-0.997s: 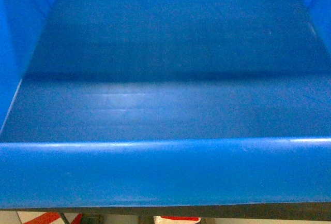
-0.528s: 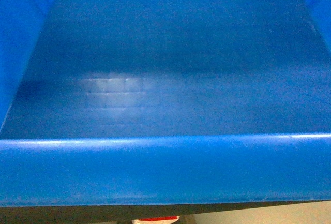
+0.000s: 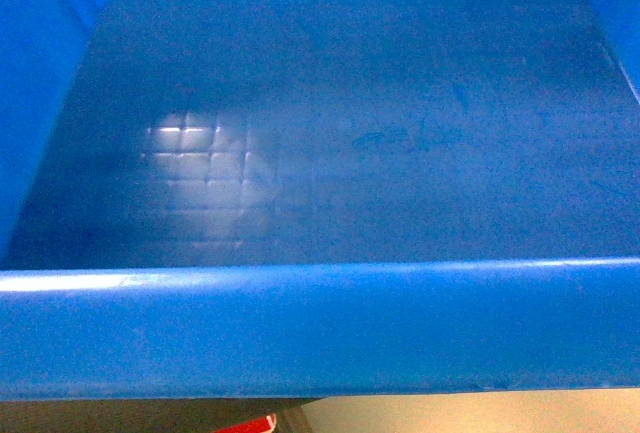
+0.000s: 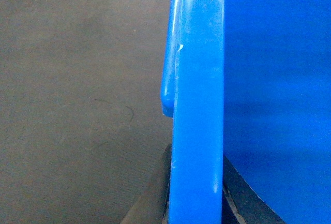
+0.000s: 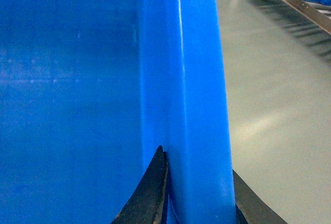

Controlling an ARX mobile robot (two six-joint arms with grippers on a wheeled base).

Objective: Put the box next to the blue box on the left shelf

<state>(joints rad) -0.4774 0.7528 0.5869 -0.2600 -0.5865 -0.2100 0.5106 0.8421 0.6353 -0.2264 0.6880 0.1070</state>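
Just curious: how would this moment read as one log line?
box: carried, empty | left gripper: shut on box | right gripper: shut on box | shelf: not reached

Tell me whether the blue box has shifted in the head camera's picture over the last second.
Barely: the box fills the same part of the picture, near rim level. But the red mark on the floor strip beneath it shifted left, so the robot carrying it is travelling.

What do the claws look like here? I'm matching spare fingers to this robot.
Little shows. In each wrist view, dark, nearly black fingers with tapered, curved tips sit either side of the blue box rim; the left claw's look the same. No cables or markings visible.
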